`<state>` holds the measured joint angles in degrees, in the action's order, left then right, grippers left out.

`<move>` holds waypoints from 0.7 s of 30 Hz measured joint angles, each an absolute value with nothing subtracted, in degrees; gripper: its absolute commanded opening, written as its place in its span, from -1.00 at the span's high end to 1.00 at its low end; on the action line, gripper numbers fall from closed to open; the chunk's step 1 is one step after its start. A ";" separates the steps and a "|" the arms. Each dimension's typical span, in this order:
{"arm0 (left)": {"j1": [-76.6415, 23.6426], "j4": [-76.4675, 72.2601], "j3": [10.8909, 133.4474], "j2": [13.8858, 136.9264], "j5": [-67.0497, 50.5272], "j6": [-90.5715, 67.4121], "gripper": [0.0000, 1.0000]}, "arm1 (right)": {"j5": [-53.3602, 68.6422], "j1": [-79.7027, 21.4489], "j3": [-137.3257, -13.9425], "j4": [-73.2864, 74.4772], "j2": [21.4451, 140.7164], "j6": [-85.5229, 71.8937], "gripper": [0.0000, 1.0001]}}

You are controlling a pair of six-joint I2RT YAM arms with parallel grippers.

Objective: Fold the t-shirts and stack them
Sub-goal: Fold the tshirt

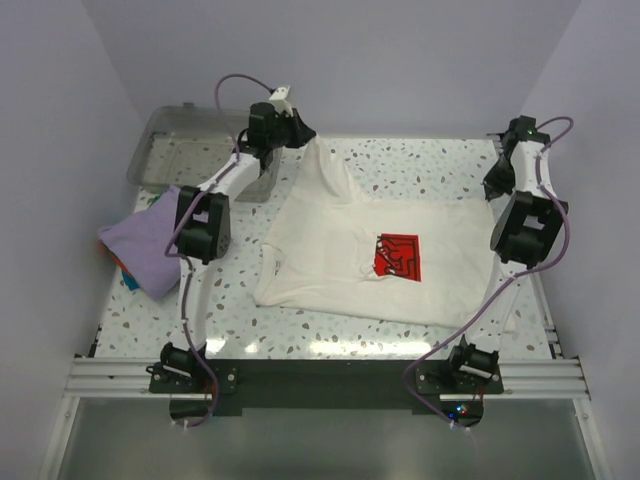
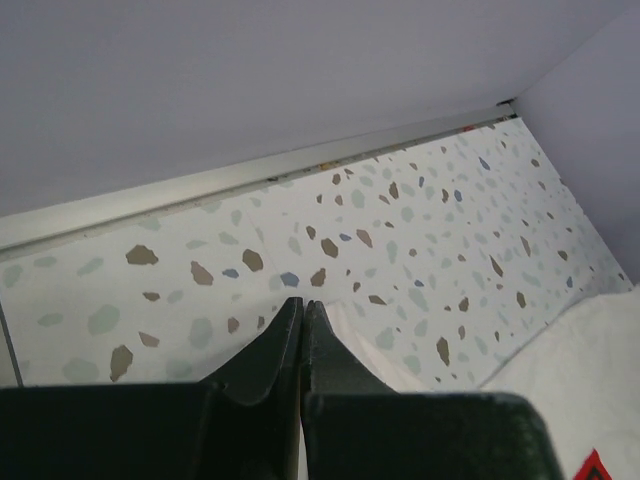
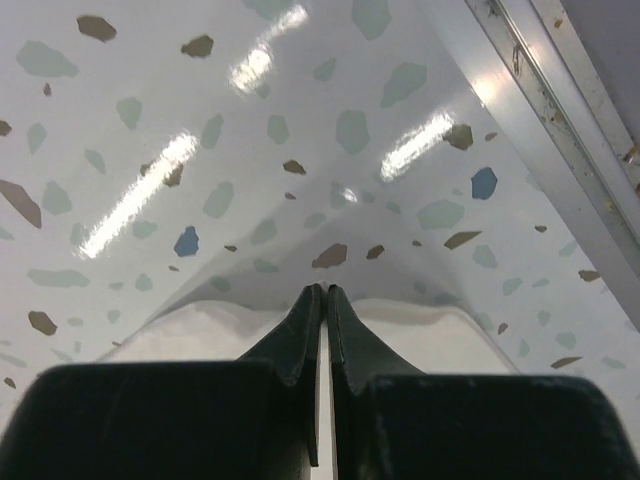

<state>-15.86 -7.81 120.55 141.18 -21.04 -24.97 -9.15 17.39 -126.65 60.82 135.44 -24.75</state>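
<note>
**Cream shirt pinched at two far points, lavender shirt left at the table's left edge**

Nearest the top camera, the two black arm bases (image 1: 185,365) are seen bolted to a ribbed aluminium rail (image 1: 320,378) along the near edge. Beyond it a glossy white table (image 1: 430,160) is spread, flecked with brown, grey-green and blue terrazzo chips.

The cream-white t-shirt (image 1: 340,250) is laid across the middle of the table, soft and matt, with shallow wrinkles and a red square logo (image 1: 398,257) printed with a maze-like line pattern. Its far-left part is drawn up into a taut peak. The lavender t-shirt (image 1: 150,245) is heaped in a loose, rumpled fold at the left edge, part of it hanging past the table, just in front of the clear plastic bin (image 1: 160,150), a rounded-cornered rectangular tub.

The left gripper (image 1: 300,135) is raised over the far-left area; its dark tapered fingers (image 2: 290,330) are pressed together with no gap visible, and the peak of cream cloth is gathered up to them. The right gripper (image 1: 497,183) is held low at the shirt's far-right corner; in its wrist view the fingers (image 3: 345,330) are likewise clamped to a thin slit, with the cream cloth tented up beneath their tips and pinched there.
</note>
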 measured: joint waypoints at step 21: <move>-15.55 -5.69 72.42 92.53 -31.35 -18.79 1.00 | -7.94 19.20 -89.52 57.04 102.10 -21.65 1.00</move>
